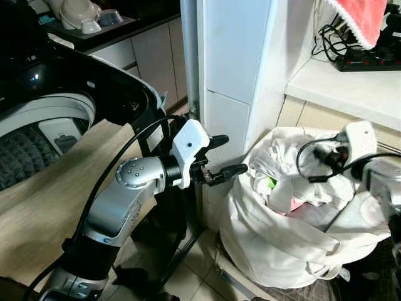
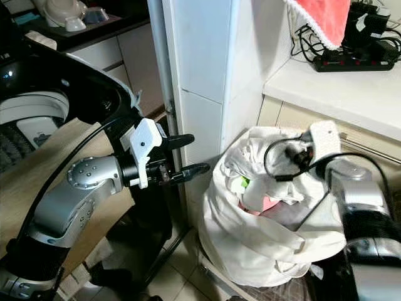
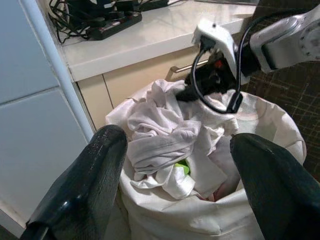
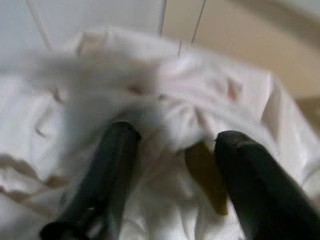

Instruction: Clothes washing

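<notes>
A white laundry bag (image 1: 294, 241) stands on a raised brown seat by the white pillar, stuffed with crumpled white clothes (image 1: 282, 160) and bits of green and pink. My right gripper (image 1: 321, 165) is at the bag's top, open, its fingers (image 4: 100, 180) spread around a fold of white cloth (image 4: 165, 110); that view is blurred. My left gripper (image 1: 227, 155) hangs open in the air just left of the bag, pointing at it, holding nothing. In its wrist view the clothes (image 3: 160, 140) lie beyond its fingers (image 3: 85, 185). The washing machine's open drum (image 1: 31, 141) is at far left.
The white pillar (image 1: 232, 63) rises between washer and bag. A counter (image 1: 351, 84) behind the bag carries a power strip (image 1: 369, 61) with cables, and a red cloth (image 1: 360, 19) hangs above. A tan board (image 1: 44, 207) lies before the washer. Tiled floor shows below.
</notes>
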Available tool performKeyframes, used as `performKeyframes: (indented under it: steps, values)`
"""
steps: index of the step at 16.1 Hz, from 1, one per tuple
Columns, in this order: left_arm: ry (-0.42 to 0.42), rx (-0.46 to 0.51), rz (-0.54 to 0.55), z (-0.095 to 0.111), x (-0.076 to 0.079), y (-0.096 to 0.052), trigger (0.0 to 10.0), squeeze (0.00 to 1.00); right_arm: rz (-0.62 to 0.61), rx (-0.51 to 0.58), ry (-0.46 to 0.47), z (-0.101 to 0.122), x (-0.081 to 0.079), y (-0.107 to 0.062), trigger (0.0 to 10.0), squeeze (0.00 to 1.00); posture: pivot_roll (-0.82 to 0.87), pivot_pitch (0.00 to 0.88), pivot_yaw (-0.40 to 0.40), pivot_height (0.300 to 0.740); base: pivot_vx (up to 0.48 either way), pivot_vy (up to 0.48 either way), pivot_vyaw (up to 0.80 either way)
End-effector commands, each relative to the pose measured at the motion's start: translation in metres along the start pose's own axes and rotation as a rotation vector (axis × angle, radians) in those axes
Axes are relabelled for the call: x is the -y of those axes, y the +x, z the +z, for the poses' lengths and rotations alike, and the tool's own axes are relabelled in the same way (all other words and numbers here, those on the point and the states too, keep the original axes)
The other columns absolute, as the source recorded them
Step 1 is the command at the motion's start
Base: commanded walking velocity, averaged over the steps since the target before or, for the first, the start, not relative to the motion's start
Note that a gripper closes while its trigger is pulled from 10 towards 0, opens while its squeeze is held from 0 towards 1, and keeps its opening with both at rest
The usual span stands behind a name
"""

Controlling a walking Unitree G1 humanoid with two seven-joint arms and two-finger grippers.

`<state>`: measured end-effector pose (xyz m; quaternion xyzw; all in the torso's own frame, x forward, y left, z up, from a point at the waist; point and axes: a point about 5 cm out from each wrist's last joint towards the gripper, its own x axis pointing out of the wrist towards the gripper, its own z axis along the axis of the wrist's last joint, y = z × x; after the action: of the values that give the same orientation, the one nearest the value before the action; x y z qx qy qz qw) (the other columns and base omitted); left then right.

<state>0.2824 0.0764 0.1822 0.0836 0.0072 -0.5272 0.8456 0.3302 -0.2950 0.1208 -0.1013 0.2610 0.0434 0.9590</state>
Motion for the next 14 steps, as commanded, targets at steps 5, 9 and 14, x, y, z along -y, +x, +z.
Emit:
performKeyframes:
  steps: [5, 9, 14]
  values:
    - [0.020, -0.015, -0.023, 0.003, 0.003, -0.001, 10.0, 0.00, 0.006, -0.114, -0.012, -0.026, -0.005, 0.009, 0.0, 0.00, -0.10, 0.000, 0.069, 0.740, 0.000, 0.000, 0.00]
    - [0.018, -0.022, -0.022, 0.002, 0.003, -0.002, 10.0, 0.00, 0.019, -0.109, -0.001, -0.027, -0.005, 0.011, 0.0, 0.00, -0.10, 0.000, 0.070, 0.740, 0.000, 0.000, 0.00]
    - [0.019, -0.024, -0.022, 0.002, 0.003, -0.001, 10.0, 0.00, 0.033, -0.092, 0.002, -0.025, -0.004, 0.011, 0.0, 0.00, -0.11, 0.000, 0.071, 0.740, 0.000, 0.000, 0.00]
